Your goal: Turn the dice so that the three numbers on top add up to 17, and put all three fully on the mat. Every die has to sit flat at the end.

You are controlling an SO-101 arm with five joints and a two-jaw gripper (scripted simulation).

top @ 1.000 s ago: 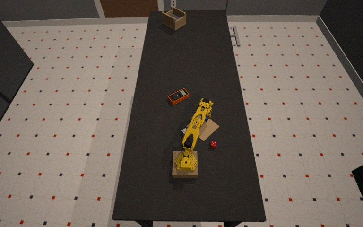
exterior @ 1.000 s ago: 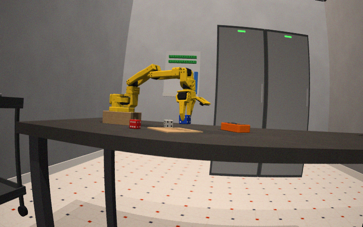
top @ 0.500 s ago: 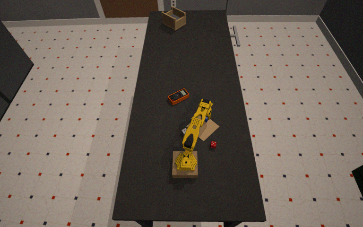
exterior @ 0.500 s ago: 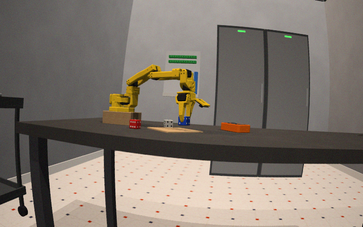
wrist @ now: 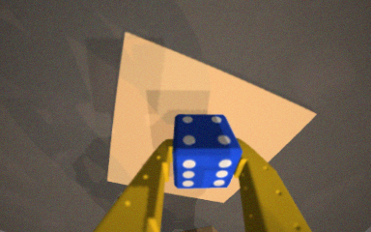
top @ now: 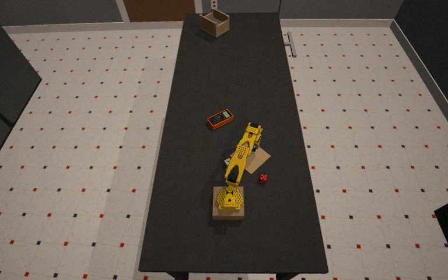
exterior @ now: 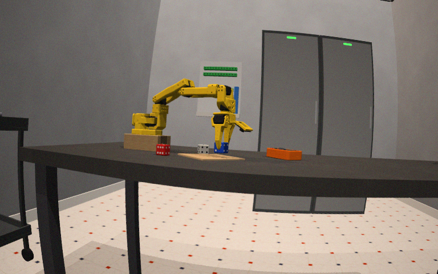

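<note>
My gripper (exterior: 222, 145) (wrist: 205, 164) is shut on the blue die (top: 254, 147) (exterior: 220, 148) (wrist: 200, 131), a finger on either side of it. The die is held a little above the mat (top: 261, 160) (exterior: 200, 157) (wrist: 271, 111). The wrist view shows its four-pip face and its six-pip face. The red die (top: 263, 178) (exterior: 163, 149) sits on the table off the mat, five pips on top. The white die (top: 227, 161) (exterior: 203, 148) stands beside the mat's left corner in the top view, partly hidden by the arm; one pip shows on its visible top.
An orange multimeter (top: 220, 119) (exterior: 283, 154) lies on the table beyond the mat. A wooden box (top: 215, 27) stands at the table's far end. The arm's wooden base block (top: 228, 214) (exterior: 141, 142) is at the near side, close to the white and red dice.
</note>
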